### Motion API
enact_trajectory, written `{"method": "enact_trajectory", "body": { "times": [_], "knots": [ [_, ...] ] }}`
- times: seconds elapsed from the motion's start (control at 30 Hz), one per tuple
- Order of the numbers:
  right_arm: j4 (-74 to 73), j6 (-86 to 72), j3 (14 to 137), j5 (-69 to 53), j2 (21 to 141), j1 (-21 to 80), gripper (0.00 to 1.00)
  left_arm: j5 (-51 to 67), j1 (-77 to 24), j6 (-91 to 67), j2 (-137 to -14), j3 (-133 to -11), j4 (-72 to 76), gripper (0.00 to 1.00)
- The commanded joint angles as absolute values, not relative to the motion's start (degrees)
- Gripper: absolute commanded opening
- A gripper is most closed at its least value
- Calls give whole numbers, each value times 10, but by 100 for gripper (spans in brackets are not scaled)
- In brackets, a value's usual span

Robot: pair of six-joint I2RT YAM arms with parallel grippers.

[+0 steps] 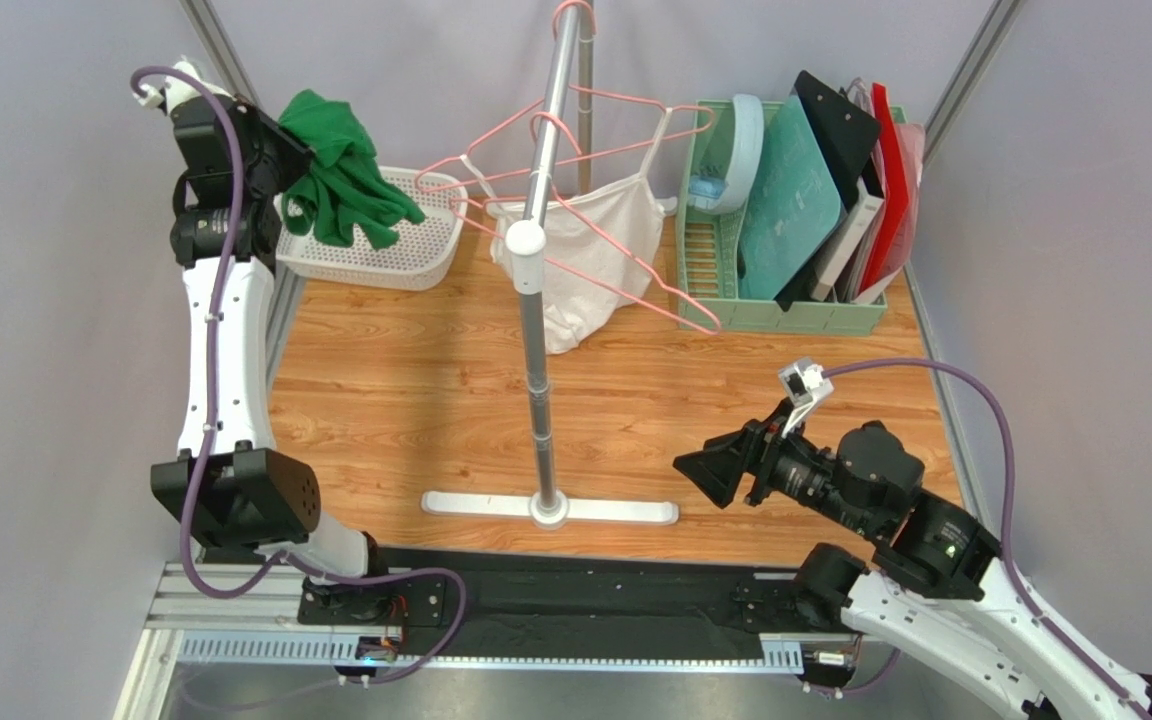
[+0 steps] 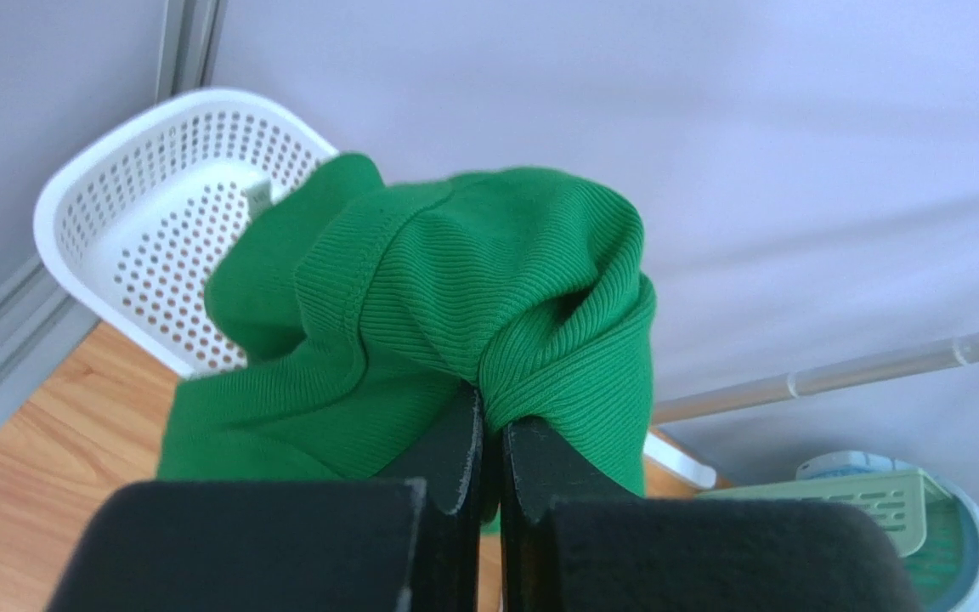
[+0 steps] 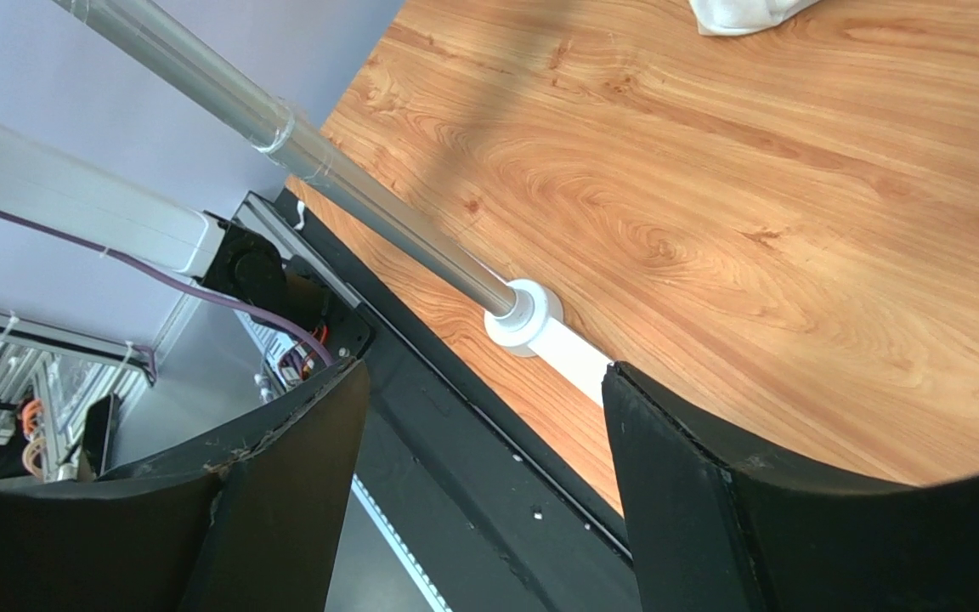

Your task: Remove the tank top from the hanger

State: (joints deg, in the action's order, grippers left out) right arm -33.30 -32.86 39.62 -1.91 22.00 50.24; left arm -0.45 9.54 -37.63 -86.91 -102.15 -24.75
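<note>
A white tank top hangs on a pink wire hanger at the rack's top bar. Its hem shows at the upper edge of the right wrist view. My left gripper is raised at the far left, over a white basket. It is shut on a green ribbed garment, which bunches over the closed jaws and drapes into the basket. My right gripper stands open and empty low at the near right, facing the rack's foot.
The rack's metal pole rises from a white base bar mid-table. One more pink hanger hangs bare on the top bar. A green dish rack with boards and folders stands at the back right.
</note>
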Motion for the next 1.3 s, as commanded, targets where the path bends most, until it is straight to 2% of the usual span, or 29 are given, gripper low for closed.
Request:
{"method": "enact_trajectory", "body": {
  "times": [0.0,0.1,0.17,0.3,0.6,0.87,1.2,1.23,1.27],
  "knots": [
    [-355,-283,434,20,204,506,74,-65,59,-403,-836,-979,-187,0],
    [-366,-274,443,30,201,505,75,-195,12,-408,-779,-885,-100,0],
    [-370,-272,449,23,201,505,74,-246,2,-431,-776,-873,-99,0],
    [-369,-273,445,15,193,506,75,-270,2,-476,-811,-886,-103,0],
    [-368,-257,444,19,212,505,75,-322,2,-625,-851,-837,-10,0],
    [-368,-240,454,39,229,506,75,-306,2,-666,-980,-883,76,0],
    [-362,-234,459,61,250,505,76,-175,47,-735,-1162,-1000,18,0],
    [-362,-237,461,56,251,505,76,-171,52,-737,-1164,-999,9,28],
    [-361,-241,461,54,252,506,76,-175,52,-735,-1160,-994,4,52]
  ]
}}
